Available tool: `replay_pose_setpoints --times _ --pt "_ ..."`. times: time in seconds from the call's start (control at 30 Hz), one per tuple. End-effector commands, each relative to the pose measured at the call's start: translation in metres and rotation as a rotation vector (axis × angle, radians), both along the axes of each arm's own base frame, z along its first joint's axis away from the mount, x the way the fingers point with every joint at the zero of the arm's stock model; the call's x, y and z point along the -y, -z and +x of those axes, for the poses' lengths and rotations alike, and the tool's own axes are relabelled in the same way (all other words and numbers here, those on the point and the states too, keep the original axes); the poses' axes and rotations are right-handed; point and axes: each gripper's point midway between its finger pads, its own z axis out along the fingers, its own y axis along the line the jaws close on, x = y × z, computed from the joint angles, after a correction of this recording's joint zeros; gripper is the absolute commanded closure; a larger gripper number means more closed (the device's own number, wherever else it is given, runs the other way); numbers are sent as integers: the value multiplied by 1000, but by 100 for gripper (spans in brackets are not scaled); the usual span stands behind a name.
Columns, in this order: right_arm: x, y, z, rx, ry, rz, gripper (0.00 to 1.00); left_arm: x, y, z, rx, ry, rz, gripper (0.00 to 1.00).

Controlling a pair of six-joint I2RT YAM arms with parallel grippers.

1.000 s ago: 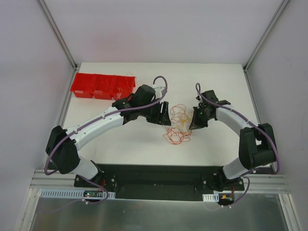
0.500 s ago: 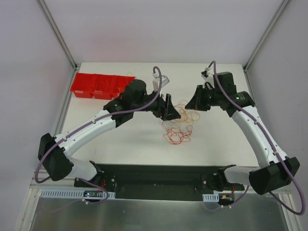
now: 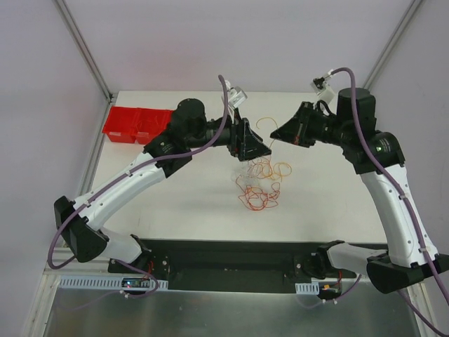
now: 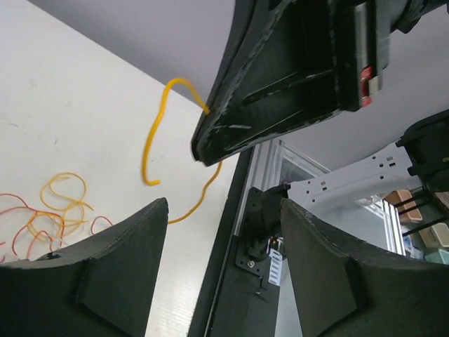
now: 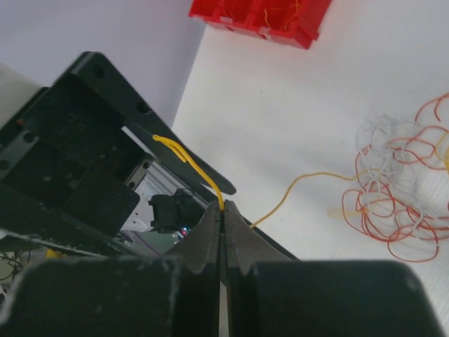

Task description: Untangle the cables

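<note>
The cables point(image 3: 259, 186) lie as a loose bunch of red, orange, yellow and white loops on the white table point(image 3: 175, 203). My right gripper point(image 3: 280, 134) is raised above and behind the bunch, shut on a yellow cable point(image 3: 269, 124). In the right wrist view the yellow cable point(image 5: 188, 163) comes out of the closed gripper point(image 5: 223, 208), and the bunch point(image 5: 400, 189) lies at the right. My left gripper point(image 3: 254, 145) hangs close beside the right one, open and empty point(image 4: 224, 270). Its view shows the yellow cable point(image 4: 149, 137) dangling from the right gripper point(image 4: 280, 84).
A red bin point(image 3: 133, 125) with compartments stands at the back left of the table and also shows in the right wrist view point(image 5: 263, 17). The black base rail point(image 3: 231, 256) runs along the near edge.
Both arms have risen and swung toward the back. My right gripper has lifted a yellow cable up out of the bunch. The left gripper has come up next to it.
</note>
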Motion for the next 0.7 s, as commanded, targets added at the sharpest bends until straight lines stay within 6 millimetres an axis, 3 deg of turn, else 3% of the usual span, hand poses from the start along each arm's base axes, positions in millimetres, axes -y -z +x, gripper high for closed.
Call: replay_pose_setpoints --times 0.0,0.17,0.27,0.4,0.6,0.67 --pt "-3 -73 -18 149 -8 154 100 -12 -57 -5 154 8 -111 33" --pt "-10 -122 -28 222 -38 313 100 -3 -86 -6 153 56 -171 28" --pt "-10 -134 -30 240 -31 351 100 6 -100 -10 139 128 -209 34" --pt "-8 -141 -31 238 -18 370 99 15 -102 -18 97 213 -242 43" --pt "-6 -139 -26 231 20 382 100 18 -94 -25 51 280 -226 74" --pt "-6 -142 -27 246 16 377 100 17 -96 -25 66 278 -220 89"
